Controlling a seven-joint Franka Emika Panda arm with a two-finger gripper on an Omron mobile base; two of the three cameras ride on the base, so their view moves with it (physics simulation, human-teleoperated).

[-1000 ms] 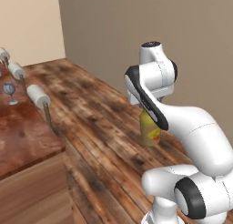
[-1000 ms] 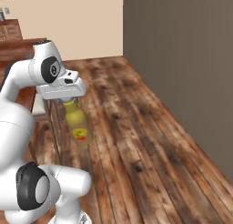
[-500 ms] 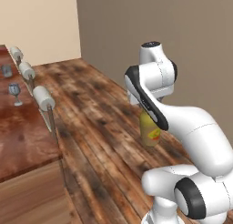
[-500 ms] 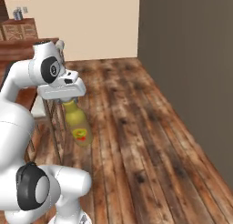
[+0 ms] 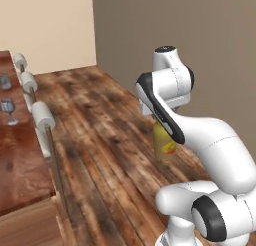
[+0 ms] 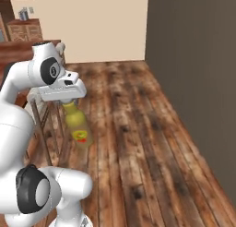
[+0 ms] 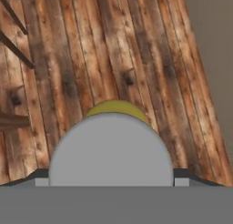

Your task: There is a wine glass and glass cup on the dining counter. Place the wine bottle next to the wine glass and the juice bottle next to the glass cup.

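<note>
End effector (image 6: 69,101) gripping juice bottle (image 6: 78,128) (cap hidden), fingertips unseen

The juice bottle (image 5: 164,146) hangs under the hand (image 6: 69,101), above the floor (image 6: 138,143).

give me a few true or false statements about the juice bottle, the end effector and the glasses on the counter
1. The juice bottle hangs under the end effector, above the wood floor. True.
2. The juice bottle stands on the dining counter. False: it is carried over the floor, away from the counter.
3. The wine glass stands upright on the dining counter. True.
4. The end effector holds a dark bottle with a red top. False: it grips the yellow juice bottle.
</note>
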